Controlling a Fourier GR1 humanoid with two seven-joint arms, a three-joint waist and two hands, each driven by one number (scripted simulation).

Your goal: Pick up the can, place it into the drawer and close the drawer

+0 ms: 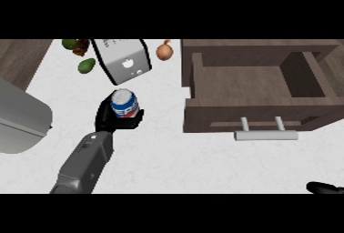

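Observation:
A blue, red and white can (124, 103) stands upright on the white counter, left of the drawer. My left hand (107, 117) is curled round it, fingers wrapping both sides and hiding its lower part. The brown wooden drawer (255, 113) is pulled open at the right; its inside shows bare wood and its silver handle (266, 134) points toward me. Only the tip of my right hand (326, 187) shows at the lower right edge, away from everything.
A silver object with an apple logo stands just behind the can. An avocado (86, 65), an onion (164, 51) and some dark produce (77, 45) lie at the back. A grey appliance (20, 119) fills the left edge.

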